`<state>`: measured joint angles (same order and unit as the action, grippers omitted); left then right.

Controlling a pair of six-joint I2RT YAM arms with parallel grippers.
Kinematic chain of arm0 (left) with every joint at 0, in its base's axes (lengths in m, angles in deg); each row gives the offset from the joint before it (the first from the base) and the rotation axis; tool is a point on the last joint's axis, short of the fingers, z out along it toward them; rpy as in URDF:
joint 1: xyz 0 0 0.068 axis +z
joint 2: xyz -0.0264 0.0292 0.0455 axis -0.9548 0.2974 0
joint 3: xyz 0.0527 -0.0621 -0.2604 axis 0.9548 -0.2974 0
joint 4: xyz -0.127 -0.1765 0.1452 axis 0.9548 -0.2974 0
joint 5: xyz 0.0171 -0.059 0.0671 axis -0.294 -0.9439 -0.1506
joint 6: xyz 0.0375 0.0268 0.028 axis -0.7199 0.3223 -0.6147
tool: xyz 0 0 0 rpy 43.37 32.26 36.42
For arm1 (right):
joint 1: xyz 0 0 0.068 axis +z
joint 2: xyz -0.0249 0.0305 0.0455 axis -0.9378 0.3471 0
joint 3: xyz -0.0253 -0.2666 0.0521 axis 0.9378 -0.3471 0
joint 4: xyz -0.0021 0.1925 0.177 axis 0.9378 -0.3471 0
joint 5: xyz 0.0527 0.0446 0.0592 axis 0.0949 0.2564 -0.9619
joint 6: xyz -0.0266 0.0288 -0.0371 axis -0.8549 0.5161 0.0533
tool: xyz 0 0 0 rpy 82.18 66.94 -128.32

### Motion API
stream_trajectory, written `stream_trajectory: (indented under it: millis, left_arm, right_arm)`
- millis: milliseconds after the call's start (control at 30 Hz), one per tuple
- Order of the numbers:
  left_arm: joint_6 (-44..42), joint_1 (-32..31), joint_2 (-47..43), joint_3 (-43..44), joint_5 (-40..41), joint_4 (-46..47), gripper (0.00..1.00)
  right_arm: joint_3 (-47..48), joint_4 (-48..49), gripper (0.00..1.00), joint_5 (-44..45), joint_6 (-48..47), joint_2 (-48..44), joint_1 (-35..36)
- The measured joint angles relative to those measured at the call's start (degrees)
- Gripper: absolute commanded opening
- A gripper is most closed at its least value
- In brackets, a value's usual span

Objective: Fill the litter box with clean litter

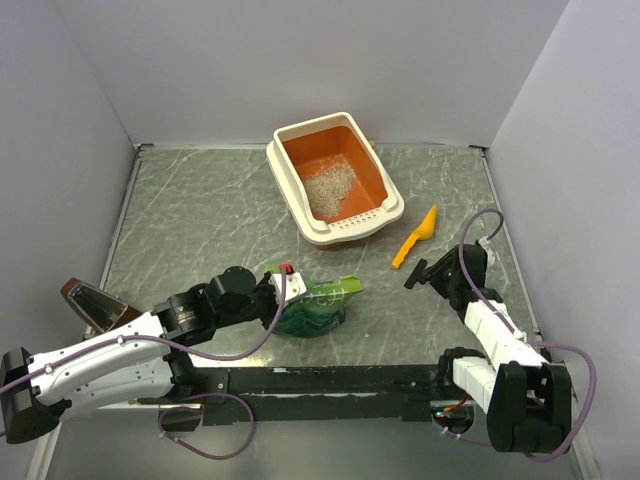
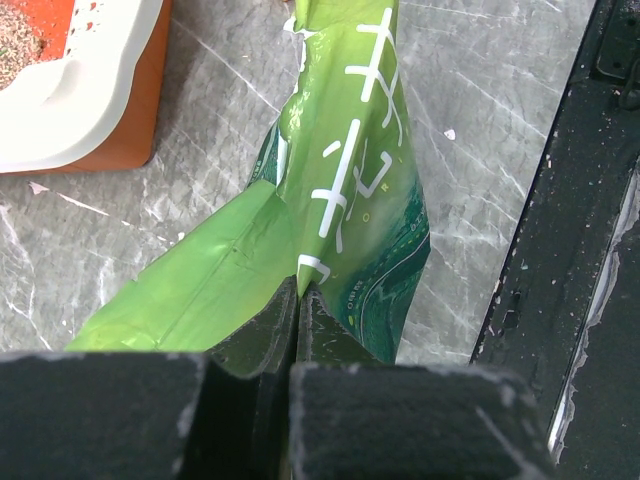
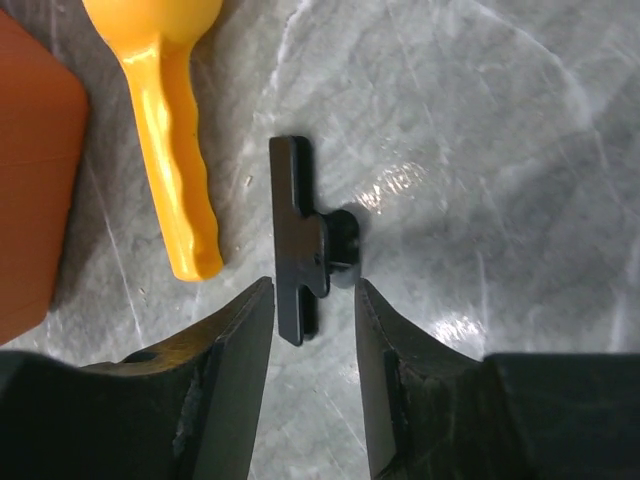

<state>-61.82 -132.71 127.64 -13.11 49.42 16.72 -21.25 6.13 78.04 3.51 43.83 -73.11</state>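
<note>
The grey marbled counter [image 1: 200,210] carries everything. The litter box [image 1: 284,190] sits at its far middle, orange inside with a cream rim, its row of small holes on the short edge nearest the arms. A green bag [image 1: 320,305] lies well in front of the box, toward the arms. The left gripper [image 2: 297,300] has its fingers closed tight on a fold of the bag. The left wrist view shows that pinch, along with the box's near corner. The litter [image 1: 330,188] is a small pale pile on the box floor, toward the holed end; the top view alone shows the whole pile. An orange-yellow scoop [image 1: 415,238] lies just right of the box's near corner. Beyond it from the box, the right gripper [image 3: 313,288] has its fingers narrow on either side of a black clip [image 3: 298,240]. Its wrist view shows this close up, but I cannot tell whether they press on it.
</note>
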Motion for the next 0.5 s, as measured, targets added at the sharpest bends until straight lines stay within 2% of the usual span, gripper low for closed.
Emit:
stream_trajectory:
  millis: [500]
  left_arm:
    - [0.2,0.0,0.0,0.0,-0.2,0.0,0.01]
  right_arm:
    - [-0.8,5.1,0.40,-1.1,0.0,6.4,0.0]
